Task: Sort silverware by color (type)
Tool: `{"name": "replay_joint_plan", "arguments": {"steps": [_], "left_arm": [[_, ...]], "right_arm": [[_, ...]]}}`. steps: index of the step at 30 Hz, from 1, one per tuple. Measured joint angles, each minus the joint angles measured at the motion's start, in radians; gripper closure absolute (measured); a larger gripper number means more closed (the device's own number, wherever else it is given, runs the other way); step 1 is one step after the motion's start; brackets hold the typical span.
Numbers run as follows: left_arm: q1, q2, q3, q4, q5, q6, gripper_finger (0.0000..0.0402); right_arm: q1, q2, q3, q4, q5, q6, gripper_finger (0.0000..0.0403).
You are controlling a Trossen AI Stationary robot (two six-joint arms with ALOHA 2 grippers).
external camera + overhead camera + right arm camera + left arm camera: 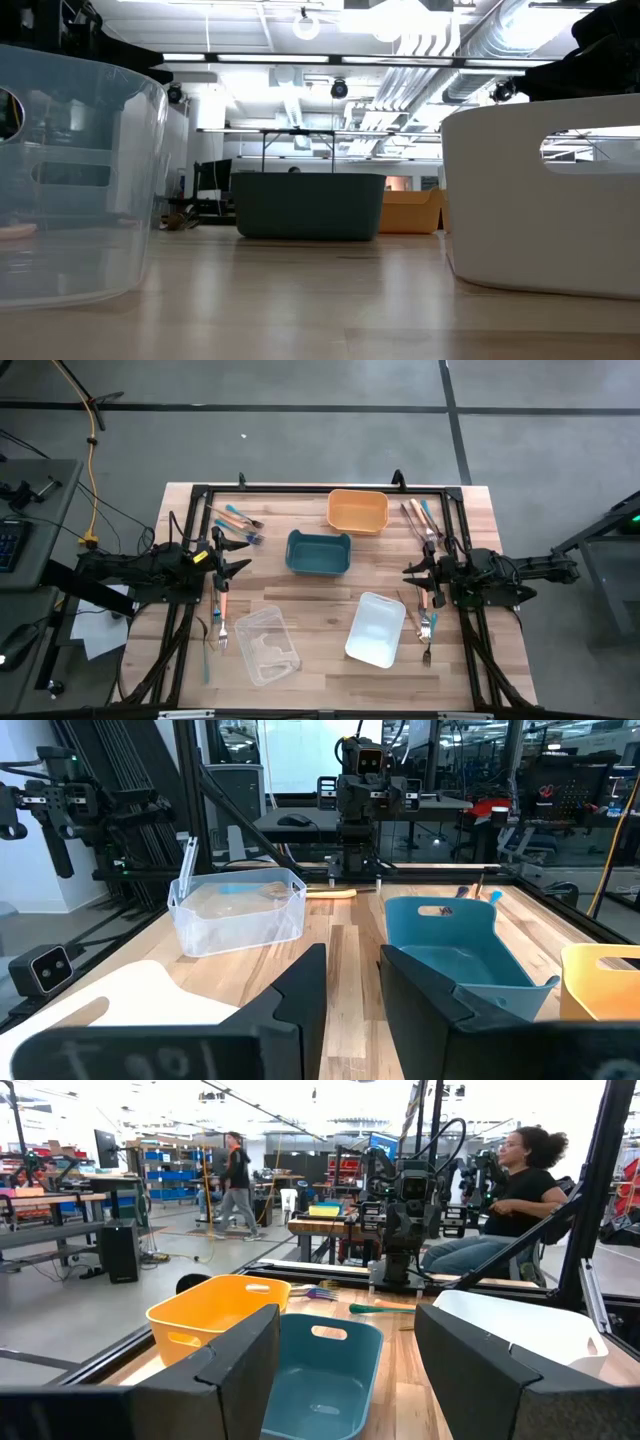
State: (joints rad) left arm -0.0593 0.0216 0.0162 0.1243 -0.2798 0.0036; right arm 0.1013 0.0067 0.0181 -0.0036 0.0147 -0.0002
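Note:
The silverware lies flat on the wooden table in several loose groups. At the far left are salmon- and teal-handled pieces [238, 520], and more pieces [220, 622] lie at the near left. A group [420, 520] lies at the far right and forks [426, 628] at the near right. My left gripper [240, 556] hovers open at the table's left side, pointing level toward the middle. My right gripper [410, 578] hovers at the right side, facing it, its fingers a narrow gap apart with nothing between them [352, 990]. Neither touches any piece.
Four bins stand in the middle of the table: orange [357, 510] at the far side, teal [319, 552] beside it, white [376, 628] and clear [267, 645] nearer. A dark frame [300, 488] rims the table. People [520, 1180] show beyond it.

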Motion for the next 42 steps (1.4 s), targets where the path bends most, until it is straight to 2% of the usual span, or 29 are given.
{"name": "replay_joint_plan", "arguments": {"steps": [21, 23, 25, 28, 33, 36, 40, 42], "left_arm": [[0.0, 0.0, 0.0, 0.0, 0.0, 0.0, 0.0177], [0.0, 0.0, 0.0, 0.0, 0.0, 0.0, 0.0177], [0.0, 0.0, 0.0, 0.0, 0.0, 0.0, 0.0177], [0.0, 0.0, 0.0, 0.0, 0.0, 0.0, 0.0177], [0.0, 0.0, 0.0, 0.0, 0.0, 0.0, 0.0177], [0.0, 0.0, 0.0, 0.0, 0.0, 0.0, 0.0177], [0.0, 0.0, 0.0, 0.0, 0.0, 0.0, 0.0177], [0.0, 0.0, 0.0, 0.0, 0.0, 0.0, 0.0177]], "right_arm": [[0.0, 0.0, 0.0, 0.016, -0.002, 0.0, 0.0311], [0.0, 0.0, 0.0, 0.069, -0.004, 0.05, 0.0311], [0.0, 0.0, 0.0, 0.164, 0.001, 0.182, 0.0311], [-0.001, 0.0, 0.0, 0.333, 0.15, 0.289, 0.0311], [-0.007, 0.0, 0.0, 0.441, 0.472, 0.223, 0.0311], [-0.01, 0.006, 0.0, 0.409, 0.509, 0.224, 0.0311], [-0.026, 0.053, 0.0, 0.412, 0.517, 0.319, 0.0311], [-0.044, 0.094, 0.011, 0.398, 0.599, 0.324, 0.0311]]}}
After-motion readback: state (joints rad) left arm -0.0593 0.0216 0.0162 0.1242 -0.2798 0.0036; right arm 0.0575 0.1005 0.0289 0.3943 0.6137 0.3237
